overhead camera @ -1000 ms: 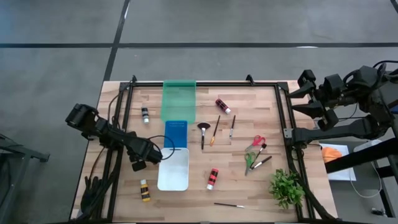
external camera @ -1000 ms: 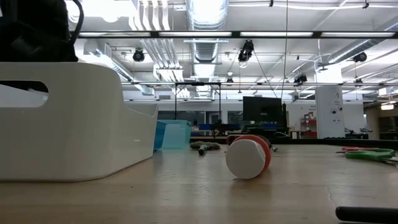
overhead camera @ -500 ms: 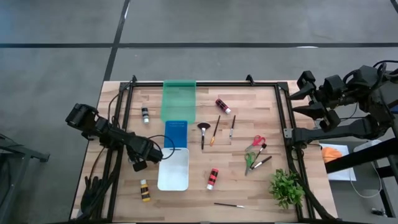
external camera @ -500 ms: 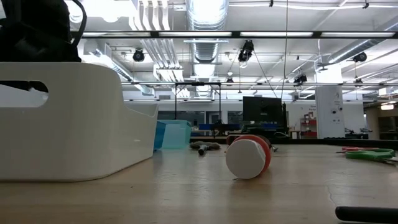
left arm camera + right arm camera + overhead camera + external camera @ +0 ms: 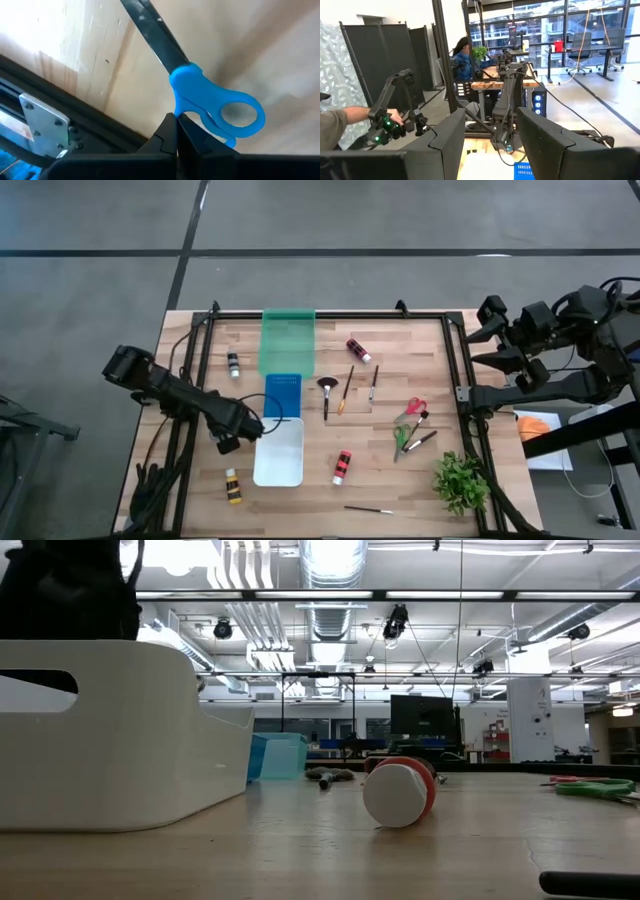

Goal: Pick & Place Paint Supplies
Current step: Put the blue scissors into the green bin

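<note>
Blue-handled scissors (image 5: 215,107) fill your left wrist view, and the left gripper's fingers (image 5: 170,137) are pressed together on the handle; you have the grasp, so next you need a clean lift and a carry to the white tray (image 5: 279,452).

From above, your left gripper (image 5: 252,423) sits just beside the white tray's upper left corner; the right gripper (image 5: 492,332) waits off the table's right edge, jaws apart and empty; bottles, brushes and other scissors lie right of the tray on pale wood.

At table height the tray wall (image 5: 120,740) looms, a red-banded bottle (image 5: 398,792) beside it; ceiling lights and ducts beyond.

Your right wrist view shows a person seated at a far desk.
</note>
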